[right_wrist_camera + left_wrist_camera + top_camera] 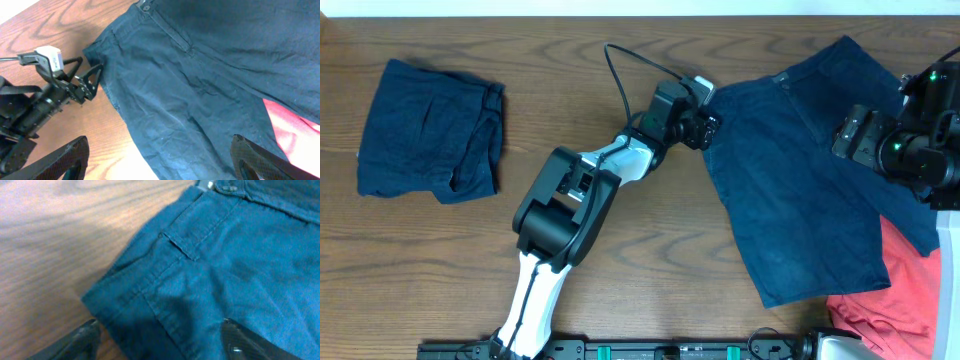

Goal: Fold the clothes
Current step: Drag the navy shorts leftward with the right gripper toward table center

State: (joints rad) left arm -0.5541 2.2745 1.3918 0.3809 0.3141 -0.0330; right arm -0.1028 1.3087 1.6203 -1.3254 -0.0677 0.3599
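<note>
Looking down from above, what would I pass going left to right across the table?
Folded navy garment → left gripper → spread navy shorts. The right gripper and a red cloth overlap the shorts' right part, so I leave them unordered.

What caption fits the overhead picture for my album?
Left tool at the waistband corner of spread navy shorts; a folded navy garment lies far left.
</note>
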